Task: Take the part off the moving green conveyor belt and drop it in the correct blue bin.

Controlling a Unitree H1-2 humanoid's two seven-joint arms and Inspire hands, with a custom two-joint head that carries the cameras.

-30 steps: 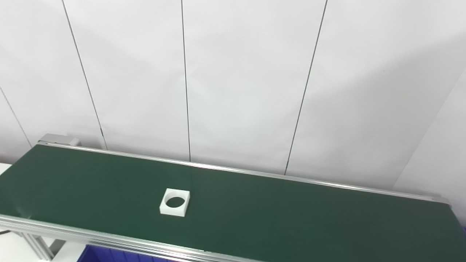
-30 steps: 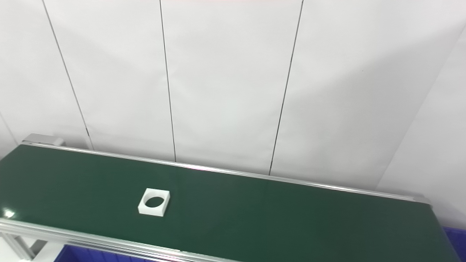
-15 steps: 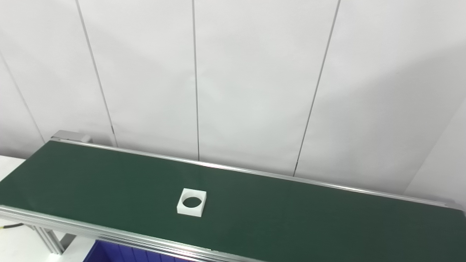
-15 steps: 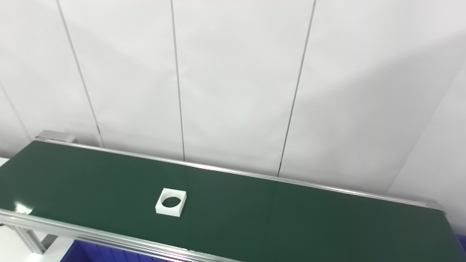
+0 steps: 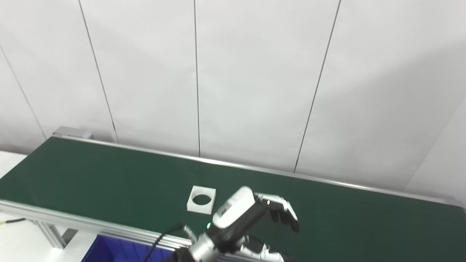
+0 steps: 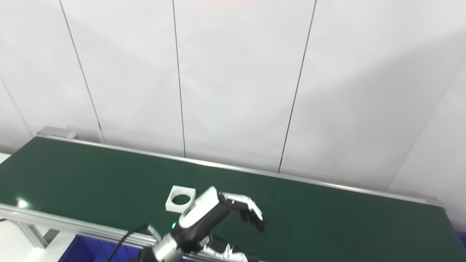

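The part (image 5: 201, 199) is a flat white square with a round hole, lying on the green conveyor belt (image 5: 91, 174) about midway between its front and back edges; it also shows in the right eye view (image 6: 180, 198). My left hand (image 5: 255, 214) rises from below the belt's front rail, just right of the part and above the belt. Its fingers (image 5: 282, 214) are apart and curl to the right, with the thumb lower down. It holds nothing and does not touch the part. My right hand is out of view.
A blue bin (image 5: 105, 251) sits below the belt's front rail (image 5: 54, 216) at the lower left. A white panelled wall (image 5: 233, 80) stands right behind the belt. A white surface (image 5: 14, 247) lies at the far left.
My left hand has come up into view from below the front rail. The part has ridden a little to the right on the belt. The camera has shifted slightly.
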